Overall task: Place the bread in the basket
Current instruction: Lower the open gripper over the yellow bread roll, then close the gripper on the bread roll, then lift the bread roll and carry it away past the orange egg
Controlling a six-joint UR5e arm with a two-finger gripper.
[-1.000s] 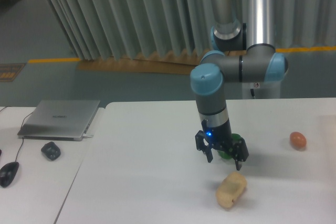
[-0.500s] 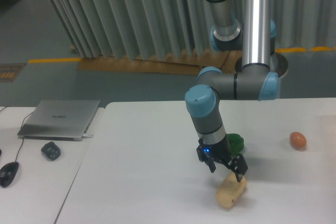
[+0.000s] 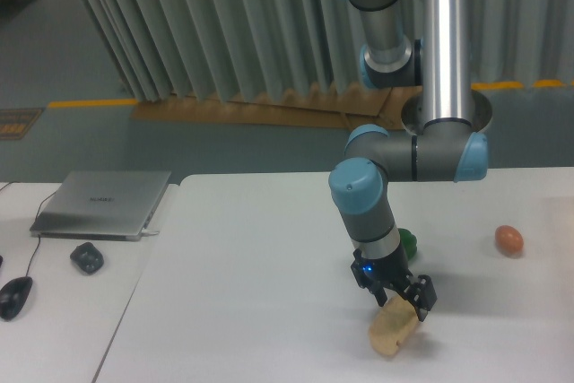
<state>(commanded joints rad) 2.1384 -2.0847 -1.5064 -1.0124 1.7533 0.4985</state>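
The bread [image 3: 391, 334] is a pale tan oblong roll lying on the white table near the front edge. My gripper [image 3: 400, 300] is right over its upper end, fingers open and still some way above the roll. The basket is out of view. A green pepper [image 3: 408, 241] sits just behind the gripper, partly hidden by the wrist.
A small orange-pink egg-shaped item [image 3: 508, 239] lies at the right of the table. On the neighbouring desk at left are a closed laptop [image 3: 103, 204], a dark small object [image 3: 87, 257] and a mouse [image 3: 15, 296]. A table seam runs between them.
The gripper has dropped lower and shifted right and toward the front, from beside the green pepper down to above the bread's upper end. The bread has not moved.
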